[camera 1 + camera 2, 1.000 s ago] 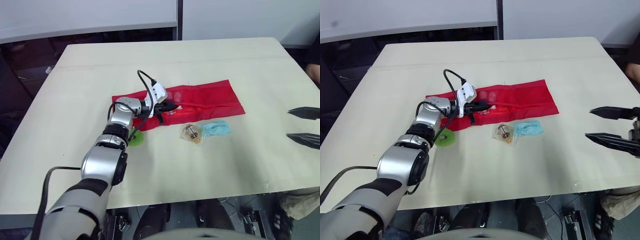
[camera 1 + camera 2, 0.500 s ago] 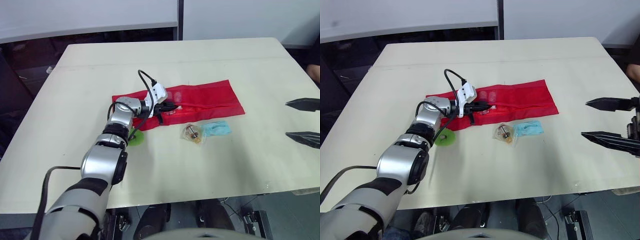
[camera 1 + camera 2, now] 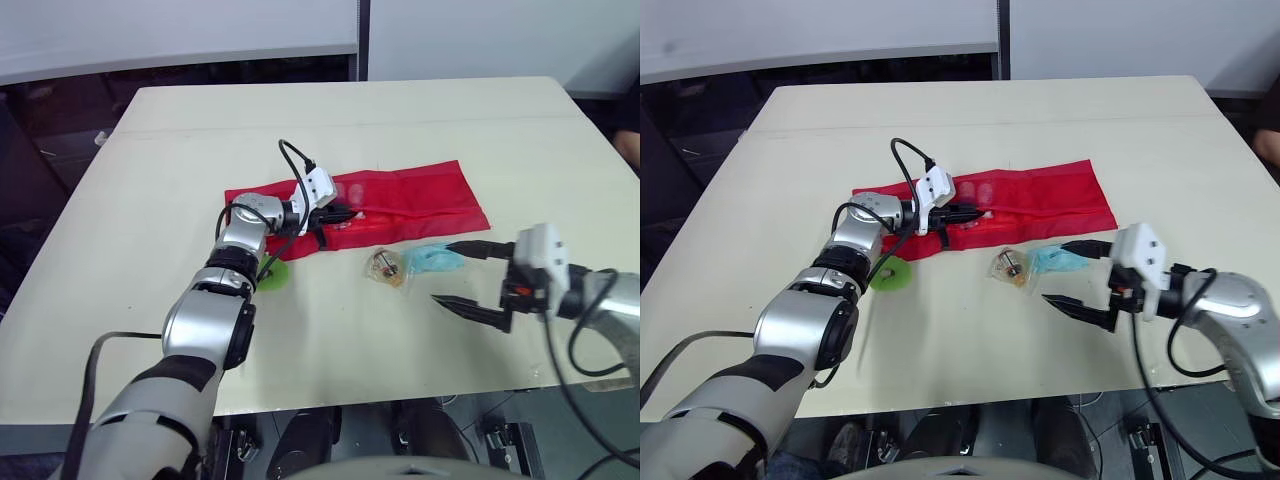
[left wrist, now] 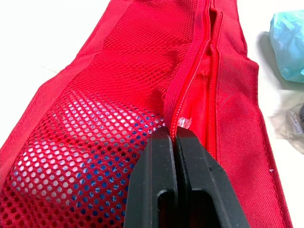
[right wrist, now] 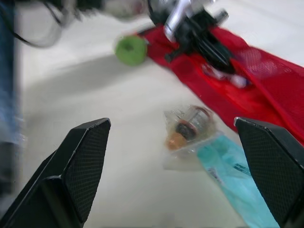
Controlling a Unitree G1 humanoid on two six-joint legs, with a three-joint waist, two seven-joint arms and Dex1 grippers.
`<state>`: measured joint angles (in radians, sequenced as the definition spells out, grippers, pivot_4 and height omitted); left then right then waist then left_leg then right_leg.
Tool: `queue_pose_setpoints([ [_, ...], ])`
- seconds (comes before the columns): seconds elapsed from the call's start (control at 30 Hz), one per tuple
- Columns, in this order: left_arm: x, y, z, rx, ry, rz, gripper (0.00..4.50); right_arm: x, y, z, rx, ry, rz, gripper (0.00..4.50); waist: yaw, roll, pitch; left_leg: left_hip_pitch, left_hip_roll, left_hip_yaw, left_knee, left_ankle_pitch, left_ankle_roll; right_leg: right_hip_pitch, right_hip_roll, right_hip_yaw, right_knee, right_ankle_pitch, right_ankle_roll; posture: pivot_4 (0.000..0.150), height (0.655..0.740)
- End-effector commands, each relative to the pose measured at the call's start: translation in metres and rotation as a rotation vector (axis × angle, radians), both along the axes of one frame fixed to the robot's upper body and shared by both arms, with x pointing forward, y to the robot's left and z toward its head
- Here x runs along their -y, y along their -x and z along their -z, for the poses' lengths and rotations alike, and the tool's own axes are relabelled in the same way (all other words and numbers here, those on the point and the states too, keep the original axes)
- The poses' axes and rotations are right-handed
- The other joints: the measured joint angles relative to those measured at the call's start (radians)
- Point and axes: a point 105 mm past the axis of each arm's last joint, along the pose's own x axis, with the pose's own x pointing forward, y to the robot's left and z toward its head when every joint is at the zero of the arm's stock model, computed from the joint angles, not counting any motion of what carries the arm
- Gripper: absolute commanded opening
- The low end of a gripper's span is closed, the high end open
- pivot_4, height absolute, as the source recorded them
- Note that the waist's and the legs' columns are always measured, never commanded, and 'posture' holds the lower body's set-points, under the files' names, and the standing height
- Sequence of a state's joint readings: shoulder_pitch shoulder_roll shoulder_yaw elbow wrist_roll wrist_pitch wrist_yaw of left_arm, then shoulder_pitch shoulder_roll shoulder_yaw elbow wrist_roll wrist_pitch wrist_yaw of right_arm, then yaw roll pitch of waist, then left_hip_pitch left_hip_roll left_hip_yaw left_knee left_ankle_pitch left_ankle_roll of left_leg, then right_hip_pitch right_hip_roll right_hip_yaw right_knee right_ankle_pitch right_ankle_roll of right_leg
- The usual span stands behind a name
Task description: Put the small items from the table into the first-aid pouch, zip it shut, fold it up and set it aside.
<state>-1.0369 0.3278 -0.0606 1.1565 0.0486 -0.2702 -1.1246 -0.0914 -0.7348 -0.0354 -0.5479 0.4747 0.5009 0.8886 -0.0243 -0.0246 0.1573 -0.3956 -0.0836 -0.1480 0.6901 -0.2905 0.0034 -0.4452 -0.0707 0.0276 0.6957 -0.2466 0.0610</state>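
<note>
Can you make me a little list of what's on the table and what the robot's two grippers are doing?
table: pale top
red pouch: lying flat, zip parted
left gripper: shut, tips at the pouch's zip
right gripper: open, next to the teal packet
teal packet: on the table, outside the pouch
clear packet: beside the teal packet, outside the pouch
green disc: on the table, near the pouch's end

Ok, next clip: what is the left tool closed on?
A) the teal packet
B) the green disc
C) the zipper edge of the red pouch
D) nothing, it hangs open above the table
C: in the left wrist view the left tool is pinched shut right on the zipper edge of the red pouch.
</note>
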Motion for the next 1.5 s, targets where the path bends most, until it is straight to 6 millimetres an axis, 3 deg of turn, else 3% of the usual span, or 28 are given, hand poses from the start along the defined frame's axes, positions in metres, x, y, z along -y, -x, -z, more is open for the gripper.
queue_pose_setpoints([
  [0.03,-0.001,-0.003,-0.009,0.038,-0.003,-0.003,0.0,-0.022,0.001,0.015,0.045,0.047,0.019,4.45,0.0,0.0,0.0,0.0,0.0,0.0,0.0,0.0,0.0,0.0,0.0,0.0,0.0,0.0,0.0,0.15,0.7368],
  [0.27,-0.001,-0.002,-0.008,0.035,-0.006,-0.001,0.0,-0.028,-0.014,0.054,0.001,0.106,0.14,4.45,0.0,0.0,0.0,0.0,0.0,0.0,0.0,0.0,0.0,0.0,0.0,0.0,0.0,0.0,0.0,0.15,0.7368],
  [0.7,0.0,-0.002,-0.009,0.043,-0.011,0.004,0.0,-0.054,-0.035,0.057,-0.013,-0.01,0.224,4.45,-0.01,0.0,0.0,0.0,-0.001,-0.001,0.0,0.0,0.0,0.0,0.0,0.0,0.0,0.0,0.0,0.15,0.7368],
  [0.77,-0.001,-0.002,-0.009,0.044,-0.011,0.004,0.0,-0.052,-0.037,0.06,-0.006,0.012,0.231,4.21,-0.009,0.0,0.0,0.0,-0.001,-0.001,0.0,0.0,0.0,0.0,0.0,0.0,0.0,0.0,0.0,0.15,0.7368],
  [0.83,-0.001,-0.002,-0.009,0.045,-0.012,0.004,0.0,-0.051,-0.037,0.061,-0.005,0.021,0.235,3.55,-0.01,0.0,0.0,0.0,-0.001,-0.001,0.0,0.0,0.0,0.0,0.0,0.0,0.0,0.0,0.0,0.15,0.7368],
  [1.0,-0.002,-0.002,-0.01,0.046,-0.013,0.004,0.0,-0.046,-0.038,0.058,0.009,0.025,0.254,1.23,-0.012,0.0,0.0,0.0,-0.001,-0.001,0.0,0.0,0.0,0.0,0.0,0.0,0.0,0.0,0.0,0.15,0.7368],
  [1.1,-0.001,-0.002,-0.01,0.046,-0.011,0.004,0.0,-0.046,-0.036,0.051,0.02,0.01,0.25,0.33,-0.012,0.0,0.0,0.0,-0.001,-0.001,0.0,0.0,0.0,0.0,0.0,0.0,0.0,0.0,0.0,0.15,0.7368],
  [1.33,0.002,-0.002,-0.01,0.047,0.0,0.007,0.0,-0.04,-0.056,0.02,0.034,-0.03,0.419,0.33,-0.014,0.0,0.0,0.0,-0.001,-0.001,0.0,0.0,0.0,0.0,0.0,0.0,0.0,0.0,0.0,0.15,0.7368],
  [1.5,0.007,-0.001,-0.012,0.049,0.018,0.025,0.0,-0.038,-0.07,0.028,-0.034,0.014,0.506,0.33,-0.011,0.0,0.0,0.0,-0.001,-0.002,0.0,0.0,0.0,0.0,0.0,-0.001,0.0,0.0,0.0,0.15,0.7368],
])
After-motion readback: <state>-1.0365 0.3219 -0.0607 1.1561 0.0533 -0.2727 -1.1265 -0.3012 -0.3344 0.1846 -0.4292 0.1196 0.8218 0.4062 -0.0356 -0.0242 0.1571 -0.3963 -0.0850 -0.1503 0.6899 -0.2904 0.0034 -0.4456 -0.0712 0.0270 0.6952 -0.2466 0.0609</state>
